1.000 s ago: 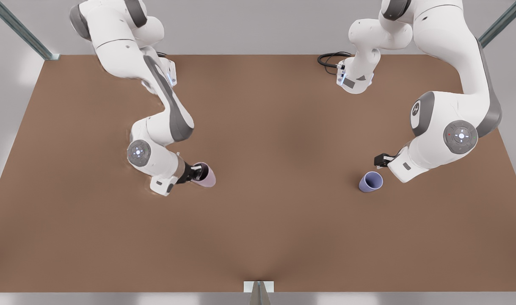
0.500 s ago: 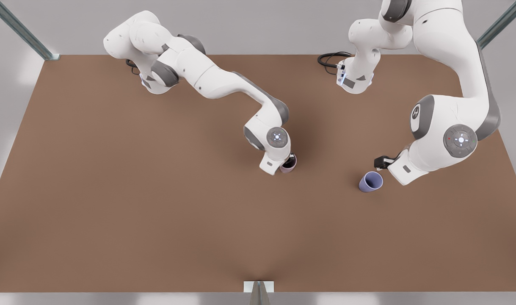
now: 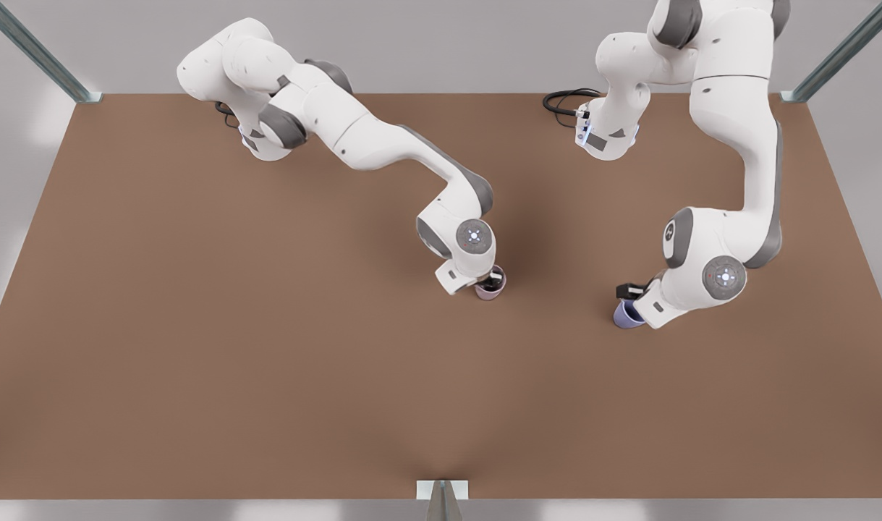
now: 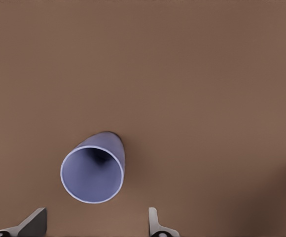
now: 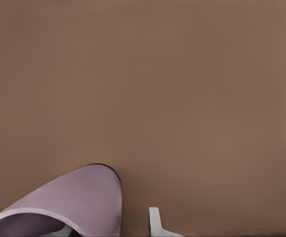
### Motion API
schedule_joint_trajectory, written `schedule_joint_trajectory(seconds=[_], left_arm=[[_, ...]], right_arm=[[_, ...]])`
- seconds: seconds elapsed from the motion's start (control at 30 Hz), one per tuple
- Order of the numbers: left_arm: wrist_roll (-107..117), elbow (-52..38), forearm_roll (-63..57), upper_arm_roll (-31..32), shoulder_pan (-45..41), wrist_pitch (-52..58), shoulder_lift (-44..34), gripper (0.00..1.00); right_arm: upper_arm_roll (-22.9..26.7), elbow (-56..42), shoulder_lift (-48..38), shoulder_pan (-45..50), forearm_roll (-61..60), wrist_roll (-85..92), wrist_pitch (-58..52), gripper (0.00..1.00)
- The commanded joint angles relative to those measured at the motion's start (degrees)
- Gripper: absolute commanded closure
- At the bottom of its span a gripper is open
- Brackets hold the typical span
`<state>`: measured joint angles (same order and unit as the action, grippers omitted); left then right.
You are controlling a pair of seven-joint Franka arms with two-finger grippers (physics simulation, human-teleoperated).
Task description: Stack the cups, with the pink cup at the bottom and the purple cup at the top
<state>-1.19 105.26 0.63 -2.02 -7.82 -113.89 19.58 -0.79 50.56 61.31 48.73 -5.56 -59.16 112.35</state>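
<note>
The pink cup [image 3: 490, 290] rests near the table's middle, close under my right gripper [image 3: 493, 279]. In the right wrist view the pink cup [image 5: 79, 202] has its wall between the open fingers, and one fingertip [image 5: 155, 223] stands apart from it. The purple cup [image 3: 623, 315] stands upright toward the front view's right, partly covered by my left gripper [image 3: 636, 304]. The left wrist view looks into the mouth of the purple cup [image 4: 92, 173]. My left gripper [image 4: 94, 226] is open just short of the cup's rim, without touching it.
The brown table [image 3: 267, 362] is bare around both cups. A black cable [image 3: 560, 101] coils at the far edge beside an arm base. Metal frame posts [image 3: 35, 54] stand at the far corners and a bracket [image 3: 441, 492] at the near edge.
The right arm swept the pink cup from the front view's left to the middle, then lowered it slightly. The left arm came down over the purple cup, which has not moved.
</note>
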Motion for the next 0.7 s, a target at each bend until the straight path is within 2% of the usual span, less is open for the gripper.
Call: schedule_joint_trajectory(seconds=[0.0, 0.03, 0.1, 0.23, 0.27, 0.3, 0.33, 0.37, 0.4, 0.47, 0.5, 0.53, 0.57, 0.6, 0.63, 0.67], left_arm=[[0.0, 0.8, 1.4, 0.1, -0.1, -10.1, 0.3, 0.0], [0.0, 2.8, 1.4, 0.1, -0.1, -12.8, 0.2, 0.0], [0.0, 4.2, 1.7, 0.1, -0.1, -13.7, 0.2, 0.0], [0.0, 5.6, 2.4, 0.1, -0.1, -13.7, 1.4, 0.0], [0.0, 7.7, 2.4, 0.1, -0.1, -15.4, 1.3, 0.0], [0.0, 9.2, 2.4, 0.1, -0.1, -17.4, 1.3, 0.0], [0.0, 9.8, 2.4, 0.1, -0.1, -18.1, 1.4, 0.0], [0.0, 10.1, 2.4, 0.1, -0.1, -18.5, 1.5, 0.0], [-0.1, 10.4, 2.4, 0.1, -0.1, -19.3, 2.0, 0.0], [0.0, 10.5, 2.4, 0.1, -0.1, -19.3, 2.5, 0.0], [0.0, 11.3, 2.4, 0.1, -0.1, -20.0, 2.5, 0.0], [0.0, 12.3, 2.4, 0.1, -0.1, -20.8, 2.5, 0.0], [0.0, 12.4, 2.4, 0.2, -0.2, -20.9, 2.5, 0.0], [0.0, 12.4, 2.4, 0.2, -0.2, -20.9, 2.5, 0.0], [0.0, 12.4, 2.4, 0.2, -0.2, -20.9, 2.7, 0.07], [0.0, 12.4, 2.4, 0.2, -0.2, -20.9, 2.9, 0.22]], right_arm=[[0.2, 0.9, -1.4, 0.0, -0.6, -15.5, -0.3, 0.42], [0.1, 0.9, -1.9, 0.1, -0.5, -15.6, -0.5, 0.42], [0.3, 6.9, -6.3, 0.0, -0.6, -14.0, 0.8, 0.42], [2.4, 8.8, -10.7, 0.4, -3.6, -13.7, 0.1, 0.42], [3.4, 9.1, -13.7, -0.2, -3.3, -13.6, -0.1, 0.36], [6.2, 13.9, -19.4, -0.8, -3.3, -13.6, -1.7, 0.2], [6.2, 17.3, -25.4, -6.4, -3.2, -9.6, -5.1, 0.0], [6.3, 18.7, -30.8, -13.2, -3.2, 9.6, -14.1, 0.0], [8.6, 19.0, -34.2, -16.9, -3.2, 22.7, -19.8, 0.0], [10.5, 30.0, -43.6, -25.8, -3.4, 36.2, -20.2, 0.0], [10.5, 32.2, -47.0, -30.4, -3.8, 38.8, -21.0, 0.0], [10.3, 38.6, -52.7, -32.2, -2.9, 44.2, -20.9, 0.0], [9.3, 38.0, -52.9, -35.5, 2.4, 51.0, -24.0, 0.0], [5.6, 36.4, -51.3, -41.4, 5.4, 58.9, -24.5, 0.0], [5.8, 35.7, -50.0, -42.4, 5.4, 60.7, -24.3, 0.0], [6.0, 31.6, -47.2, -42.1, 5.4, 60.7, -24.5, 0.0]])
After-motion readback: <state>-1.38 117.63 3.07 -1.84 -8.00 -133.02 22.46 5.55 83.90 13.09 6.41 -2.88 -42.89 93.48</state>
